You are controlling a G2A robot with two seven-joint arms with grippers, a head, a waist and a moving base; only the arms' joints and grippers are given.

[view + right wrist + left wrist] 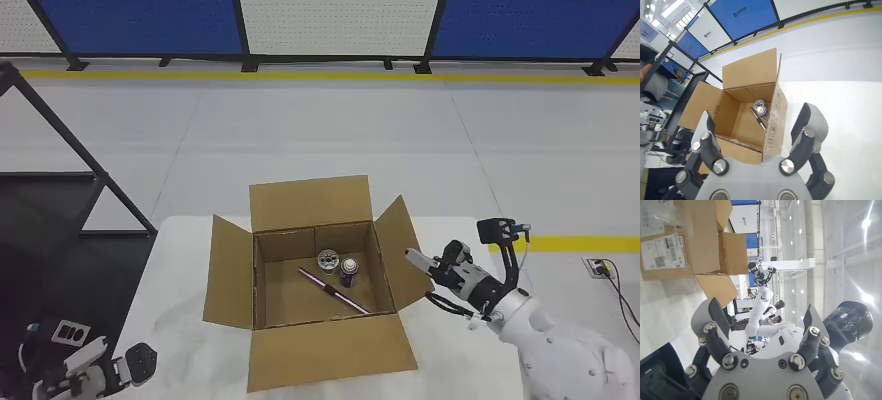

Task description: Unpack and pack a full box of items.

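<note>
Top view has a brown cardboard box (300, 245) sitting mid-bench on the white bench (180, 260), all four flaps folded out. Down on its floor, toward the far right corner: a round silver tin (328, 261), a white-topped spray can (349, 267) standing just beside it, and a slim metal rod with a dark grip (330, 290) lying slantwise in front of them. Nothing lies out on the bench, so I'd call this the very start of unpacking.

Right gripper (418, 260) hovers just outside the box's right flap, jaws spread wide and holding nothing; its wrist view looks over that flap at the can. Left gripper (138, 363) sits low off the bench's near left corner, well apart from the box, jaws likewise released and empty.

Next move, by my reckoning: lift the right gripper over the flap and drop it inside. That upstanding flap is the obstacle, and the tin and can are crowded by the wall, leaving the jaws little room. The rod lies flat, an awkward pinch.

Around: a black metal frame (100, 190) to the left, blue and white partition panels (340, 25) behind.
</note>
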